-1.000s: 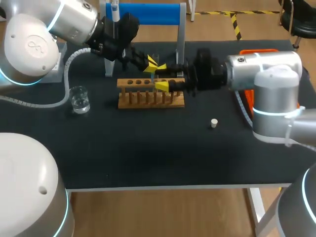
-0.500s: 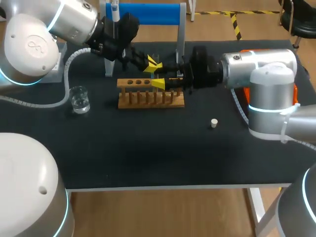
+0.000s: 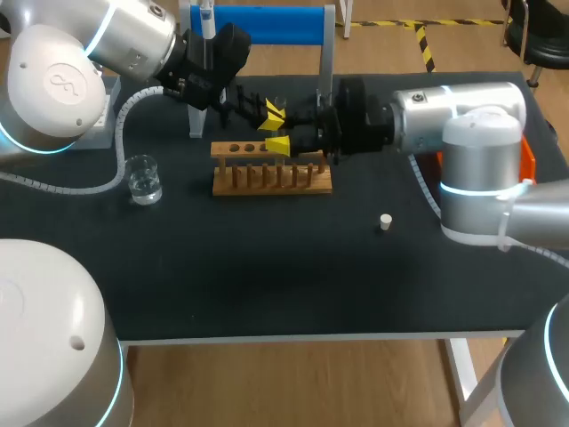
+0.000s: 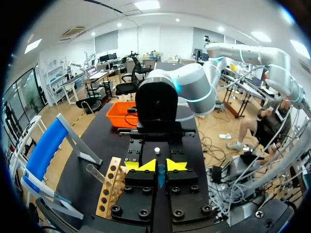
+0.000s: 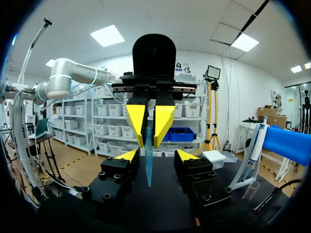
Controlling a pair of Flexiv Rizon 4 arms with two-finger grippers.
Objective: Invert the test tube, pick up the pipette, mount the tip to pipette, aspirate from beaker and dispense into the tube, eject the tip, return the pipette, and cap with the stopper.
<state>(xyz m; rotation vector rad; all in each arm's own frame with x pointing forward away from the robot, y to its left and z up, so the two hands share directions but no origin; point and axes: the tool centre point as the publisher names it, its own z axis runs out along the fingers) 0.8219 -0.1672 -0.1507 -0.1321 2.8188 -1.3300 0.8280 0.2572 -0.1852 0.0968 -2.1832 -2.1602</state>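
My left gripper [image 3: 272, 113] hangs over the back of the wooden tube rack [image 3: 271, 169], shut on a blue pipette tip [image 4: 160, 177]. In the right wrist view that tip [image 5: 148, 162] points down between my right gripper's [image 5: 158, 156] fingers, which stand apart on either side without touching it. My right gripper [image 3: 277, 142] meets the left one head-on above the rack. A clear test tube [image 4: 95, 172] leans out of the rack [image 4: 111, 191]. The pipette [image 3: 206, 18] hangs on the blue stand [image 3: 267, 24] behind. The beaker [image 3: 142, 178] is at the left, the white stopper [image 3: 385, 221] at the right.
An orange bin [image 3: 526, 156] sits at the right, mostly behind my right arm. The blue stand's posts [image 3: 326, 53] rise just behind both grippers. A white cable [image 3: 116, 133] trails from my left arm past the beaker.
My right gripper has moved left and back, up to the left gripper, so the tip now sits between its fingers, which have narrowed a little. The left arm has kept still.
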